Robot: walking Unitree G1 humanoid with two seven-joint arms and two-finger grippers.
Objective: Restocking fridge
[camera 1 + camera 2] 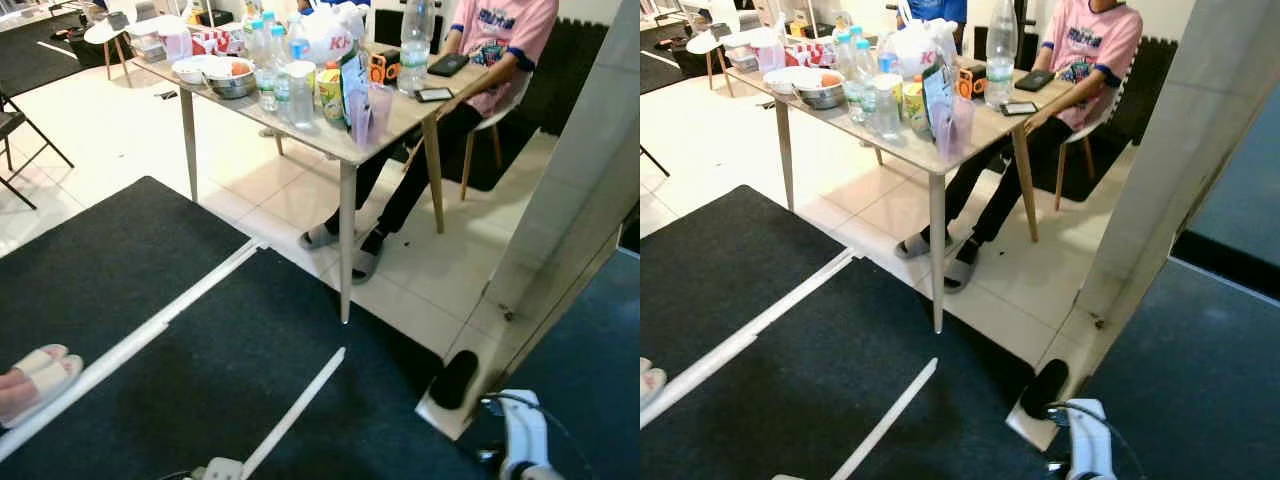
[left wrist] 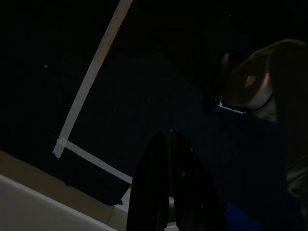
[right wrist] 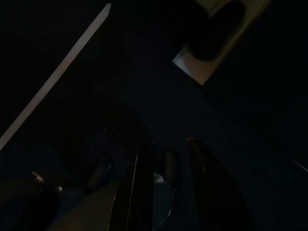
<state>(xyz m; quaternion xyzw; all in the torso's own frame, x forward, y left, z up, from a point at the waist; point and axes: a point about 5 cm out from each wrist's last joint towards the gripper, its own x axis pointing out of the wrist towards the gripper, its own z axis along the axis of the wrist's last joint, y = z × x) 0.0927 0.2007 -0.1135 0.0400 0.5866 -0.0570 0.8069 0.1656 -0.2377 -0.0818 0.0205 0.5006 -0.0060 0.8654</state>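
Observation:
A wooden table stands ahead on the tiled floor, loaded with groceries. On it are several small water bottles, a tall clear bottle, a metal bowl, a white bowl, snack packets and a white plastic bag. Both arms hang low over the dark mat. In the left wrist view my left gripper points at the mat with its fingers pressed together. My right gripper has a gap between its two fingers, with nothing in it.
A person in a pink shirt sits at the table's far right, legs stretched under it. A tall grey panel rises on the right. Black mats with white tape lines cover the near floor. A sandalled foot shows at left.

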